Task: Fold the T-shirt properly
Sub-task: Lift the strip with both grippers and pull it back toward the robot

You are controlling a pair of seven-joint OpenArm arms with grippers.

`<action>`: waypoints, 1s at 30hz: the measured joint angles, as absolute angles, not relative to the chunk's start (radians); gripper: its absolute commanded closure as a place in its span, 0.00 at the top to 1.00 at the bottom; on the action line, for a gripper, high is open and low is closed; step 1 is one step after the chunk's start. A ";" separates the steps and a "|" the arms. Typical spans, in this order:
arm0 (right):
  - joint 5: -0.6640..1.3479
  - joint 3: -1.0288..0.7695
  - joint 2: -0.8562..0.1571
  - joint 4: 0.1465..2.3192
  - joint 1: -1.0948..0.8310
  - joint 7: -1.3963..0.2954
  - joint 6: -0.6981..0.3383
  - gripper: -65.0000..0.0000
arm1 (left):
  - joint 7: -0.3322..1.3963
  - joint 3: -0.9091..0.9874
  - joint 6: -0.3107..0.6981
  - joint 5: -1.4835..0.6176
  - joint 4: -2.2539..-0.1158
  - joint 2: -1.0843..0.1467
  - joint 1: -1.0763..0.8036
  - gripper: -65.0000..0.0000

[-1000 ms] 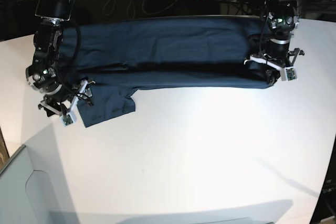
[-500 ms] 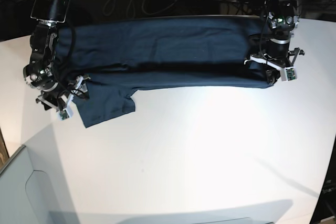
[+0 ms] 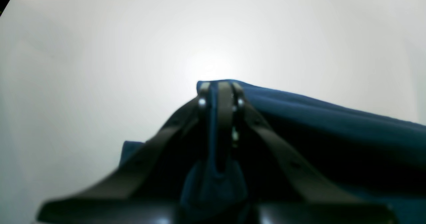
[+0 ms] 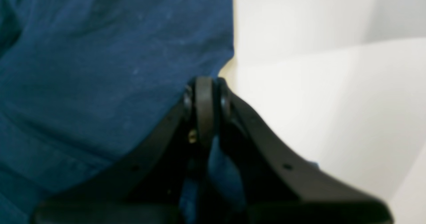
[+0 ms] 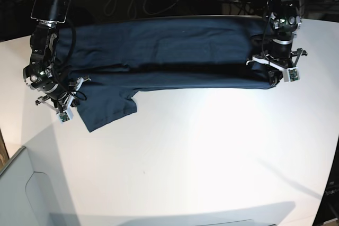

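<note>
1. Since a second ago my right claw (image 5: pixel 62 110) has slid toward the table's outer edge and snapped from spread wide to pressed together; the loose sleeve has shifted slightly with it, while my left claw (image 5: pixel 279 72) has stayed where it was.
2. My right claw now pinches the T-shirt (image 5: pixel 159 56) at the edge by the sleeve flap; the wrist view shows blue cloth (image 4: pixel 109 67) bunched between its fingers.
3. My left claw is likewise pressed together on cloth, nipping a fold at the opposite end of the shirt (image 3: pixel 299 117).
4. The T-shirt lies stretched across the far side of the white table (image 5: pixel 212 152), already doubled lengthwise into a long band, with one sleeve sticking out toward the near side.
5. Handling, as I judge it: light, soft and limp (nothing stiff to push against), so it will sag and drag between my two holds. It is not fragile, though thin cotton could slip from a shallow pinch.
6. Best holds look like the doubled edges at the two ends, taking all layers together.
7. No containers show on the table.
</note>
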State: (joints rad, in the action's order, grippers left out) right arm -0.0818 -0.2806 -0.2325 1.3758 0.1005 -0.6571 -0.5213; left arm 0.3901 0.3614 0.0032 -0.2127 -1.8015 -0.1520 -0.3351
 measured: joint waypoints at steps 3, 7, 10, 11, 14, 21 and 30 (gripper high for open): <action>-0.078 -0.321 -0.224 1.439 0.101 -0.660 -0.521 0.00 | 0.391 0.361 0.004 -0.214 -1.802 -0.153 -0.329 0.00; -0.083 -0.349 -0.216 1.549 0.107 -0.656 -0.521 0.00 | 0.392 0.361 0.005 -0.203 -1.802 -0.161 -0.292 0.00; -0.076 -0.347 -0.201 1.627 0.107 -0.659 -0.521 0.00 | 0.394 0.361 0.005 -0.190 -1.801 -0.160 -0.274 0.00; -0.074 -0.347 -0.201 1.649 0.107 -0.657 -0.521 0.00 | 0.396 0.361 0.004 -0.189 -1.800 -0.161 -0.268 0.00; -0.080 -0.354 -0.191 1.664 0.136 -0.661 -0.521 0.00 | 0.394 0.362 0.004 -0.187 -1.800 -0.166 -0.234 0.00; -0.076 -0.390 -0.187 1.663 0.180 -0.660 -0.521 0.00 | 0.401 0.357 0.003 -0.186 -1.800 -0.183 -0.132 0.00; -0.077 -0.421 -0.190 1.664 0.170 -0.658 -0.521 0.00 | 0.402 0.332 0.001 -0.186 -1.800 -0.185 -0.084 0.00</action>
